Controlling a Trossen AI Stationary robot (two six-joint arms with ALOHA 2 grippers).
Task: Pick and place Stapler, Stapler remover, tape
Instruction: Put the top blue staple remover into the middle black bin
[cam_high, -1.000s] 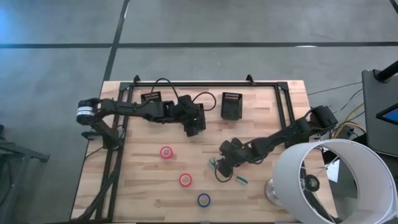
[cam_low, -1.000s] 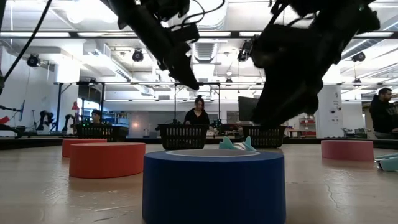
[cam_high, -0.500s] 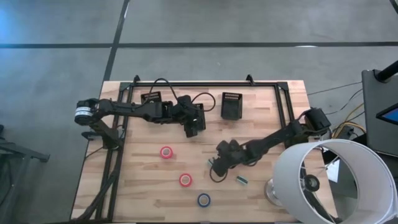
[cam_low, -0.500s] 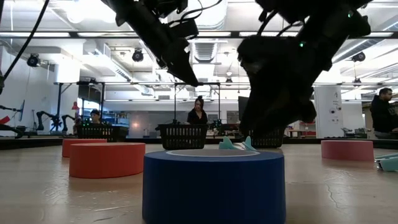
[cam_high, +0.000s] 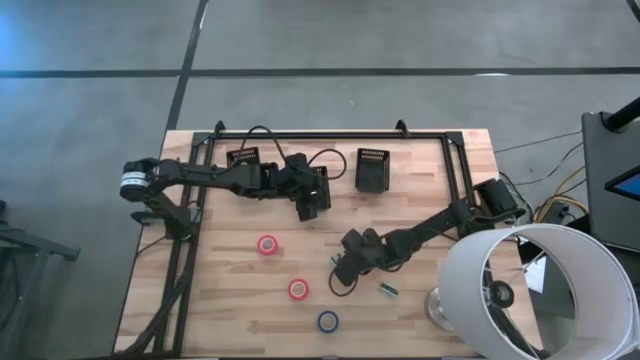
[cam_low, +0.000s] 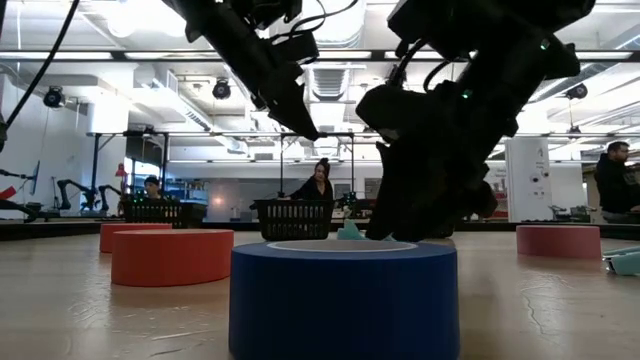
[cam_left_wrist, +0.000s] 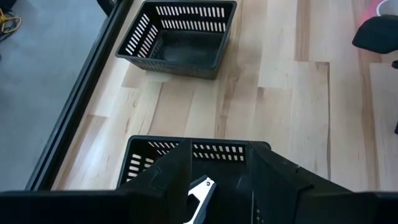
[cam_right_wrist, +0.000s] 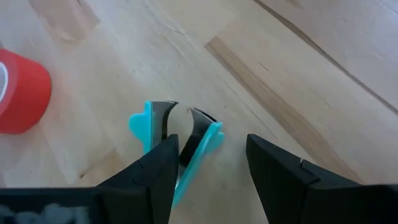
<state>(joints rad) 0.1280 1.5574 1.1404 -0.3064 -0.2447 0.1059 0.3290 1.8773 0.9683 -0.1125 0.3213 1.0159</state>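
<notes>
Two fingers of the right gripper stand apart around the staple remover, unreadable overhead, at six o'clock of the basket.

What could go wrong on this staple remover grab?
1. In the right wrist view the teal staple remover lies off-centre against one finger of the open right gripper; closing may push it aside instead of clamping it.
2. A red tape roll lies close by, so a sideways sweep could knock it.
3. The left gripper hovers over a black basket near the table's far edge, apart, so collision looks unlikely.
</notes>
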